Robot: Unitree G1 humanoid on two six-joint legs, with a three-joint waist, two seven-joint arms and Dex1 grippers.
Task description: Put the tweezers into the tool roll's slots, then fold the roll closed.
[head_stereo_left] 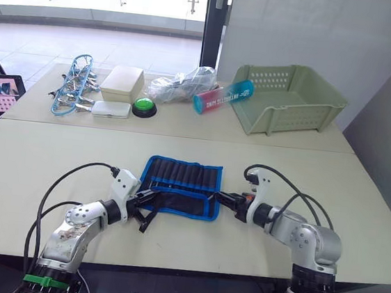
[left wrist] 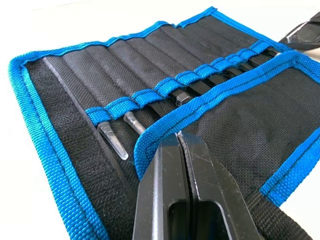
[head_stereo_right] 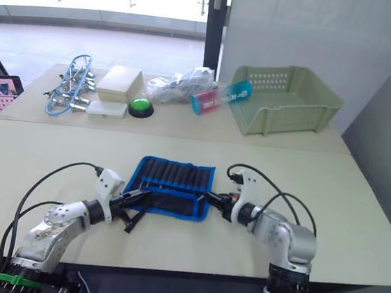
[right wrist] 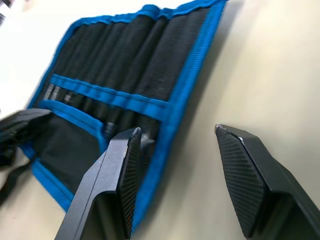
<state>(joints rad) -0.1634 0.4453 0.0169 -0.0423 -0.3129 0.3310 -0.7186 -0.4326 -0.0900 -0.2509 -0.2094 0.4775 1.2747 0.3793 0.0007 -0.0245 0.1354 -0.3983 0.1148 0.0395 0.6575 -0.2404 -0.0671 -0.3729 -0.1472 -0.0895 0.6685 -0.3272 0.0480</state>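
Observation:
The tool roll (head_stereo_left: 181,185) lies open and flat in the middle of the near table, black with blue edging. Its near flap is folded up over the lower part of the slots (left wrist: 165,87). Tweezers (left wrist: 112,141) sit in the slots, and two silvery tips stick out below the blue band. My left gripper (left wrist: 181,142) is shut, its tips at the blue edge of the near flap at the roll's left end; I cannot tell whether fabric is pinched. My right gripper (right wrist: 182,165) is open at the roll's right edge, one finger over the fabric, the other over bare table.
The roll's black strap (head_stereo_left: 149,219) trails by my left gripper. On the far table stand a green basket (head_stereo_left: 288,100), a pink-blue tube (head_stereo_left: 222,97), a plastic bag (head_stereo_left: 181,85), a green button (head_stereo_left: 144,106), a white box (head_stereo_left: 123,83) and a bundle of clips (head_stereo_left: 72,84).

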